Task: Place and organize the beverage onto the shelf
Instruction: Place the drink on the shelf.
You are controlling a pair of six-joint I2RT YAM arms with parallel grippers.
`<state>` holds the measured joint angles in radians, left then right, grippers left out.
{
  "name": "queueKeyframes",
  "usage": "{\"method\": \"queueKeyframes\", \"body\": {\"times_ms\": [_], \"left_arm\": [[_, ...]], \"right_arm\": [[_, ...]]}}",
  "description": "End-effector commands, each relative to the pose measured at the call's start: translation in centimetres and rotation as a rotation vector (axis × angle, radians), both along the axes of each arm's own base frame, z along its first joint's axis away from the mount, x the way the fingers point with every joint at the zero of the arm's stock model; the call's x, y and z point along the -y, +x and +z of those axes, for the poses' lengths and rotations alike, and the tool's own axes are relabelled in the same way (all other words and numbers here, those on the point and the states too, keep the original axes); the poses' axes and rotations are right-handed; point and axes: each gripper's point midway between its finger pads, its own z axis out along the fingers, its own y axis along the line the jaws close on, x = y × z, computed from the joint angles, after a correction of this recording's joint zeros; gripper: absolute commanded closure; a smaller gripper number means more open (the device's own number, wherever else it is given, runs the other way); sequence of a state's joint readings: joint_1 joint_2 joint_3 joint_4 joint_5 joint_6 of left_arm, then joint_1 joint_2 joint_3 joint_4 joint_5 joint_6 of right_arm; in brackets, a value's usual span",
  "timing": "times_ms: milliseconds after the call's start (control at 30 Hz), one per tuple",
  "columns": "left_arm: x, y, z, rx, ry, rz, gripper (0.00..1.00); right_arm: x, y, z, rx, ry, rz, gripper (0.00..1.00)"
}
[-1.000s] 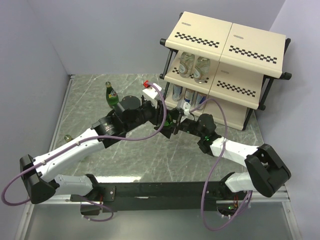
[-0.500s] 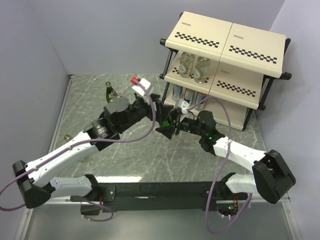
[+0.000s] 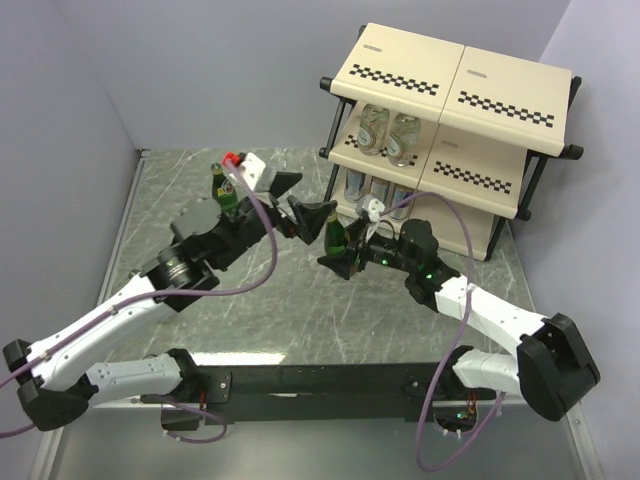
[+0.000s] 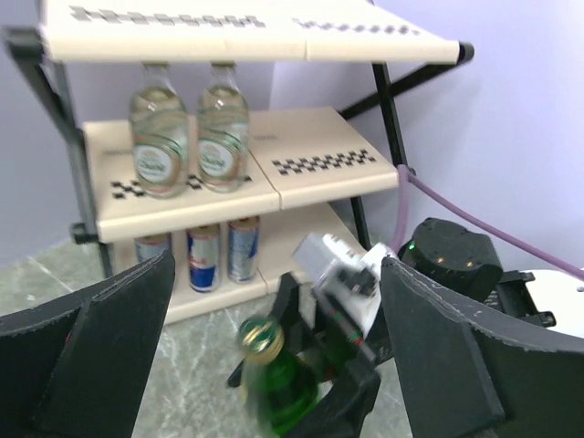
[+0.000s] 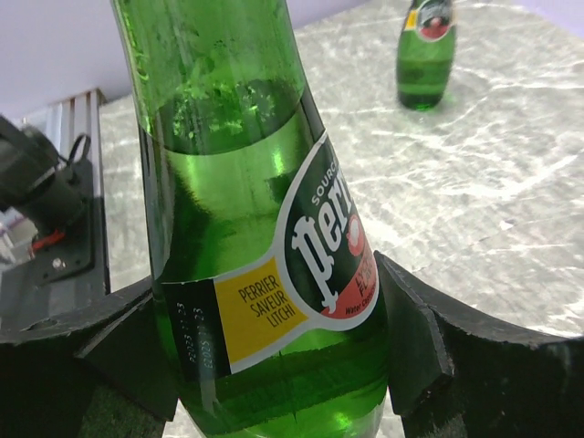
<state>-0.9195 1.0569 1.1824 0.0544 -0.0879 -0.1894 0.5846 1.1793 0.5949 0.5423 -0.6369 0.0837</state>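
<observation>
Clenching the green bottle (image 5: 265, 228) at its label, the right claw (image 3: 338, 256) should carry it upright to the shelf (image 3: 500, 100), while the left claw (image 3: 299, 197) hangs released nearby.

Soft, bright light falls evenly from above, and shadows on the counter (image 3: 300, 310) are faint. The left wrist view is smeared, worst on the near green bottle (image 4: 278, 388); the far shelf (image 4: 310, 155) is only soft. The right wrist view shows its label crisply, with pale glare streaking the glass; the far second bottle (image 5: 426, 55) is softer.
</observation>
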Motion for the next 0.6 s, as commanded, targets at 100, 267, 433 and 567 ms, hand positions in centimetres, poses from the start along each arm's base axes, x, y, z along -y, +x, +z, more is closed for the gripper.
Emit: {"method": "queueKeyframes", "body": {"times_ms": [100, 267, 433, 567], "left_arm": [[-5.9, -1.7, 5.5, 0.124, -0.094, 0.129, 0.01], [-9.7, -1.6, 3.3, 0.099, -0.083, 0.261, 0.0], [-10.7, -1.0, -2.5, 0.026, 0.029, 0.321, 0.01], [-11.3, -1.0, -6.1, -0.016, 0.091, 0.343, 0.0]], "right_arm": [[2.3, 1.3, 13.5, 0.234, 0.204, -0.067, 1.0], [5.3, 2.5, 17.4, 0.227, 0.189, -0.155, 1.0], [7.4, 2.9, 20.4, 0.18, 0.154, -0.241, 1.0], [9.5, 2.1, 25.8, 0.222, 0.175, -0.319, 1.0]]}}
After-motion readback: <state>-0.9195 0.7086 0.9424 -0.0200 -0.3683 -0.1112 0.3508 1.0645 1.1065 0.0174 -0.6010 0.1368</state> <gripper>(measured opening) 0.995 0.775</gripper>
